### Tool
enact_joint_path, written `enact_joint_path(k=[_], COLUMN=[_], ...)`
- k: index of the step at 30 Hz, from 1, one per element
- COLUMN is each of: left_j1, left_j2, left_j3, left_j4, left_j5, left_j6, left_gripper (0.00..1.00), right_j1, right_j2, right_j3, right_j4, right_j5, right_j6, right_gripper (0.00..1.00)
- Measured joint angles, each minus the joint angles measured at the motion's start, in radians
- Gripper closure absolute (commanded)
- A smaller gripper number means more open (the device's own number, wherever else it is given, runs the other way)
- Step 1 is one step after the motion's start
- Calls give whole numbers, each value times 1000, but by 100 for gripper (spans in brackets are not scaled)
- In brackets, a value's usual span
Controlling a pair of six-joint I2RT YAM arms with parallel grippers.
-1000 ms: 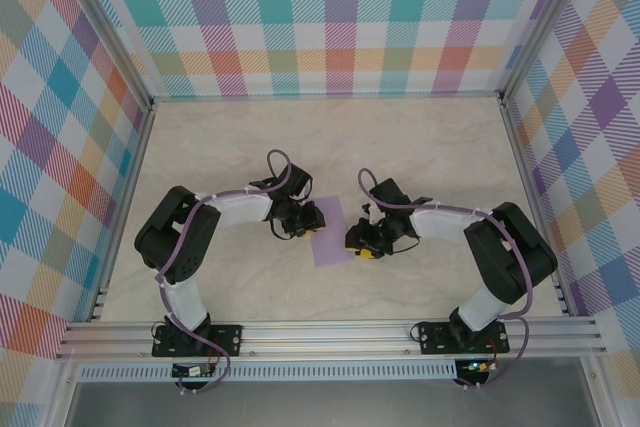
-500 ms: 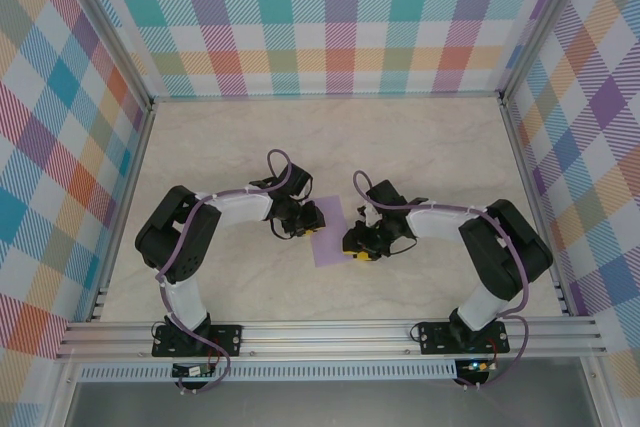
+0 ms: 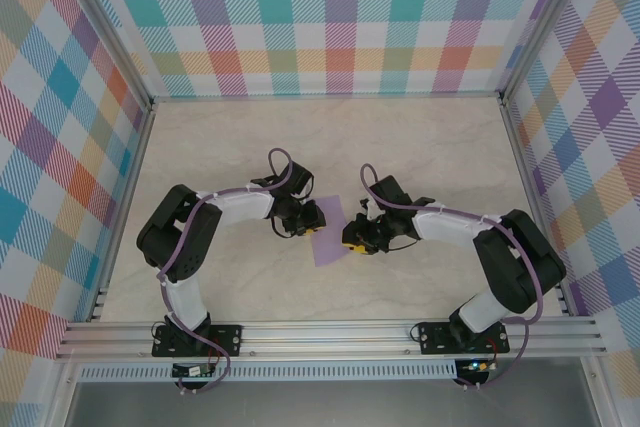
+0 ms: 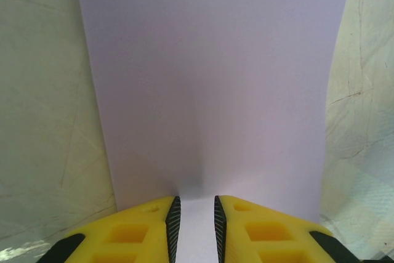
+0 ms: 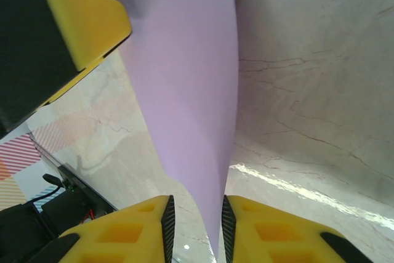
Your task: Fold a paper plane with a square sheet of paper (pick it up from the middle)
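- Left gripper (image 4: 194, 204): the yellow fingers (image 4: 144, 229) stand close together but parted over the square sheet of paper (image 4: 209, 78). A soft shadow lies on the paper by the fingertips.
- Right gripper (image 5: 196, 204): the jaws are narrowly parted, and a curved margin of the sheet passes edge-on between them. Whether the pads press the paper cannot be told.
- In the right wrist view the lavender sheet is bowed rather than flat. It runs from a yellow-and-black finger of the left gripper at upper left down to the right gripper's own fingers.
- In the top view the two grippers face each other across the sheet, the left one at its far-left side and the right one at its right side.
- Position of the sheet: about midway between the left and right edges of the tabletop (image 3: 420, 147), somewhat nearer the near edge than the far edge.
- Tabletop: pale and marbled. Plaid walls (image 3: 340, 17) enclose it on the left, far and right sides, and an aluminium rail (image 3: 330, 337) along the near edge carries both arm bases.
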Motion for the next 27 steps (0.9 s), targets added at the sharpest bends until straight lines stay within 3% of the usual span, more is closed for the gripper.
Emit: enact_joint_path(k=[12,20,27], left_j1=[0,0,0], left_j2=[1,1,1], left_j3=[0,5,6], left_j4=[0,-6,-7], left_j5=[0,0,0], left_j6=[0,3,3], left_gripper=[75,75,75], right_j1=[0,0,0], right_j2=[5,29,47], right_j3=[-8,-8,-11], right_j4=[43,13,14], right_j5=[-31,-16,-12], right_j6=[28,39,47], right_gripper=[77,73,76])
